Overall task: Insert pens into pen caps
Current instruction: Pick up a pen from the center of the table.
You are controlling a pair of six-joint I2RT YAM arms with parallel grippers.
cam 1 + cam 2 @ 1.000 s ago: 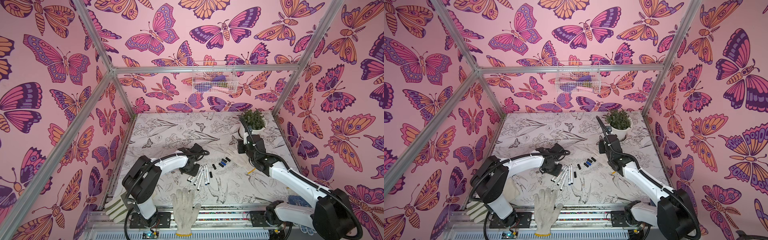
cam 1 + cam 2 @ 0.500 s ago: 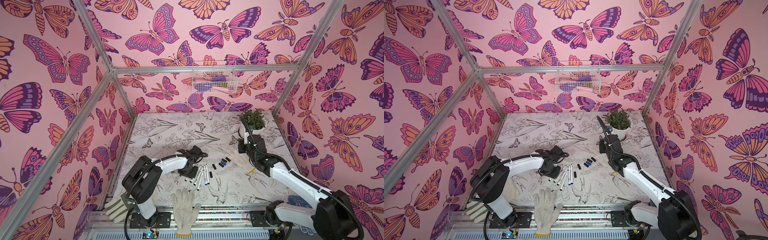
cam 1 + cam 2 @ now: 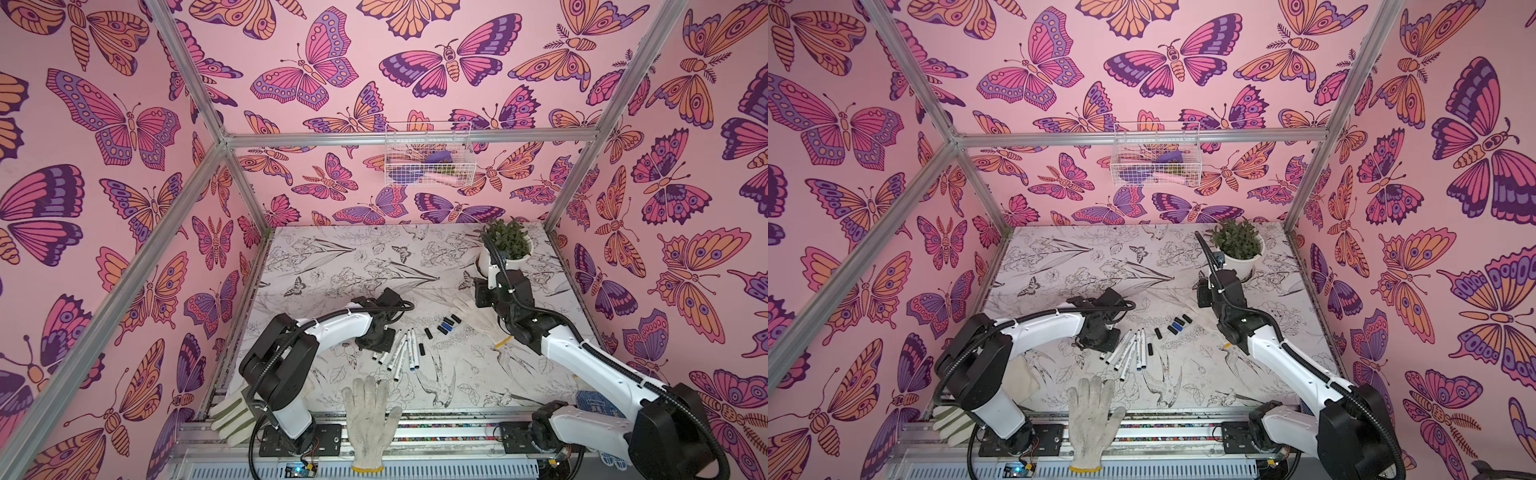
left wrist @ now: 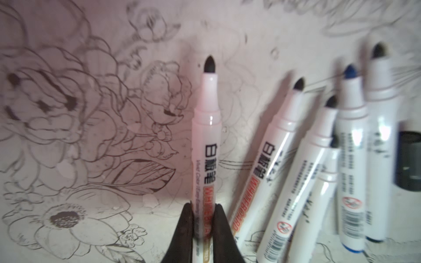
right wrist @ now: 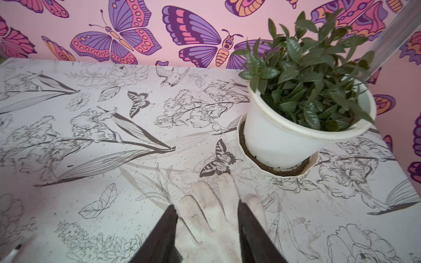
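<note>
The left claw (image 4: 202, 230) has dropped onto the row of pens (image 3: 400, 354) and clamped the end pen (image 4: 206, 136) far behind its tip, so it may pivot when pressed into the caps (image 3: 444, 326) at 2 o'clock from the row; the right claw (image 5: 206, 205) hangs part-spread and empty above a glove (image 5: 225, 189).

Pink walls printed with large purple, orange and magenta butterflies (image 3: 124, 124) close the space on three sides in both top views. Silver aluminium frame bars (image 3: 411, 136) run along the wall edges and meet at the corners. A small white wire basket (image 3: 428, 153) hangs on the back wall, in the upper middle of the frame. The table has a white cover with black line drawings of flowers and birds (image 3: 332, 266). A green leafy plant in a round white pot (image 3: 509, 241) stands right of centre. The light is soft and even.
</note>
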